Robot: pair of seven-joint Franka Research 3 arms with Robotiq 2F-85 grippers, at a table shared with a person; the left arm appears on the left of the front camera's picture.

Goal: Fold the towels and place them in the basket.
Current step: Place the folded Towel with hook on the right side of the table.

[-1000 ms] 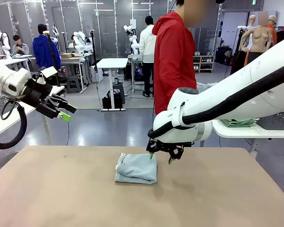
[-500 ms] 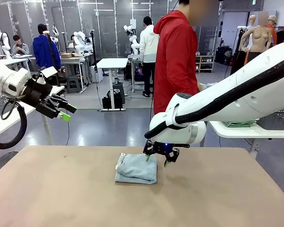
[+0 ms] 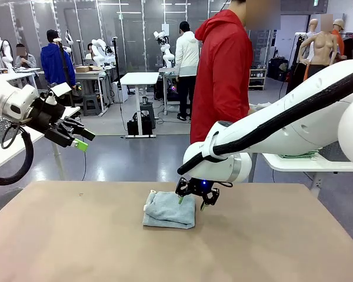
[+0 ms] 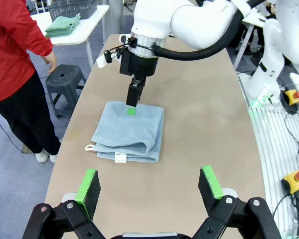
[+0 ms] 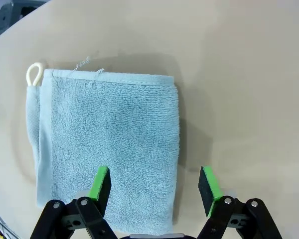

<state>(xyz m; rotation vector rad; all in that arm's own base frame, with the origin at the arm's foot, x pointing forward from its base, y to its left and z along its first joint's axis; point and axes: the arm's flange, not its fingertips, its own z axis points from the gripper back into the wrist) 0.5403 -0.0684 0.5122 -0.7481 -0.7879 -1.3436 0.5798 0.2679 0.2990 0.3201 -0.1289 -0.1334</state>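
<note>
far left, the left tool (image 3: 87,141) is hanging in the air above and outside the table (image 3: 65,241) edge, well apart from everything on it. its jaws are standing wide apart with nothing between the green pads (image 4: 88,183); from its own wrist view the left tool (image 4: 148,185) is looking down the length of the table at the cloth.

near the middle of the table, toward the far edge, one towel (image 3: 167,211) is lying folded into a flat, roughly square packet. a small white loop (image 5: 34,73) is sticking out at one corner, and a little white tag (image 4: 120,158) is showing on the folded edge facing the left arm's camera. the layers are stacked a bit unevenly on that side.

just right of the towel's middle, the right tool (image 3: 191,202) is pointing straight down over the towel's far right corner. its jaws are partly open and gripping nothing — one pad (image 5: 100,181) is sitting over the terry surface, the other over bare table just past the towel's (image 5: 109,139) edge, so the fingers are straddling that edge. whether the pad is touching the cloth, i cannot tell.

behind the right arm, at the far side of the table, a person in a red hooded top (image 3: 223,70) is standing.
</note>
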